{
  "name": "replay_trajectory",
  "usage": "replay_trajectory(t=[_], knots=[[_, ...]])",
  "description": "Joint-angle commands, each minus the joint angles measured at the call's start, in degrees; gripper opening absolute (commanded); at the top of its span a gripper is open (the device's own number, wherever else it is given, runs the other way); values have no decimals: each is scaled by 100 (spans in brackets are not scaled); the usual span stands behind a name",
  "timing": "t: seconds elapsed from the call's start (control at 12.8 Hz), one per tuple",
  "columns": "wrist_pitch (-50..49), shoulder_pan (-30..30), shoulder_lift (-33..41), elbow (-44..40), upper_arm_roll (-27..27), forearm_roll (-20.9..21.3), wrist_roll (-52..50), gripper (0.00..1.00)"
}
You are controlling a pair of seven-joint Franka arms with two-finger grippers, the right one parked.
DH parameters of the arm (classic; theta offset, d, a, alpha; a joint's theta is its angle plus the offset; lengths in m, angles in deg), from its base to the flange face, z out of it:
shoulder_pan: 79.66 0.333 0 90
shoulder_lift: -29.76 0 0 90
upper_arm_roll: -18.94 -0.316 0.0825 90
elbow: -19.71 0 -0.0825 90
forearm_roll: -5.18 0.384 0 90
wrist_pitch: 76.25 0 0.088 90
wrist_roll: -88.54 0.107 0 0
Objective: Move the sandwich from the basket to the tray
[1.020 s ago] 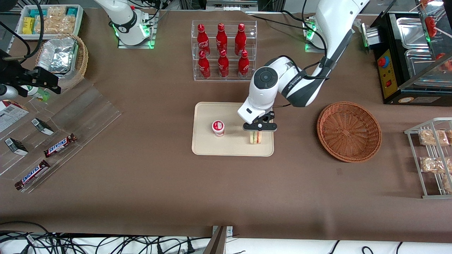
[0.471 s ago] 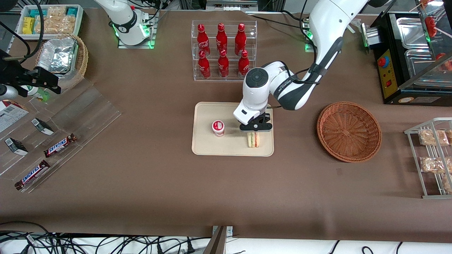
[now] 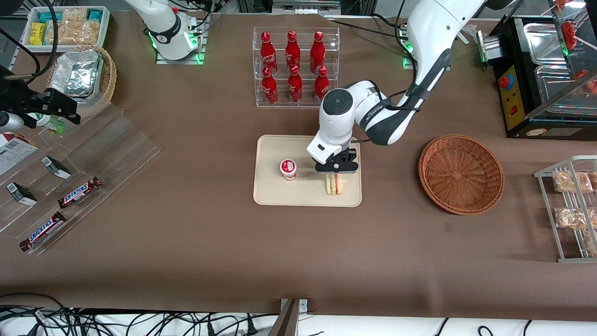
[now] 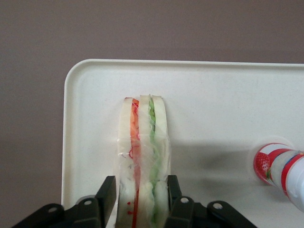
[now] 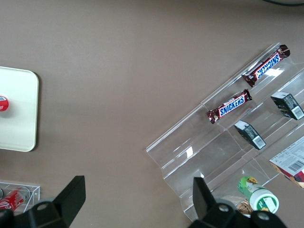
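Observation:
The sandwich [image 3: 334,185], a wrapped wedge with red and green layers, stands on edge on the cream tray [image 3: 270,192], near the tray's end that faces the basket. My left gripper [image 3: 336,170] is right above it, opening to release the sandwich. In the left wrist view the black fingers [image 4: 108,195] are at both bread sides of the sandwich [image 4: 142,142], whose lower edge rests on the tray [image 4: 213,95]. The reddish-brown wicker basket [image 3: 461,173] sits empty beside the tray, toward the working arm's end of the table.
A small red-and-white cup [image 3: 288,169] stands on the tray beside the sandwich. A clear rack of red bottles [image 3: 292,65] stands farther from the front camera than the tray. A wire snack rack [image 3: 571,205] and a black appliance [image 3: 541,74] lie toward the working arm's end.
The gripper carried the sandwich a little toward the cup and lower, onto the tray. In the last half second almost nothing moved.

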Motion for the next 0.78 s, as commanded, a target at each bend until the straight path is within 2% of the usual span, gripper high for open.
replay_trajectory(t=[0.0,0.08,0.24,0.47,0.71], knots=[[-95,5,154,-113,14,47,-154,89],[-382,32,399,-113,32,-162,-128,98],[-1112,40,830,-270,23,-655,73,100],[-2009,84,929,-797,6,-753,118,100],[-2107,216,937,-1149,6,-841,118,100]])
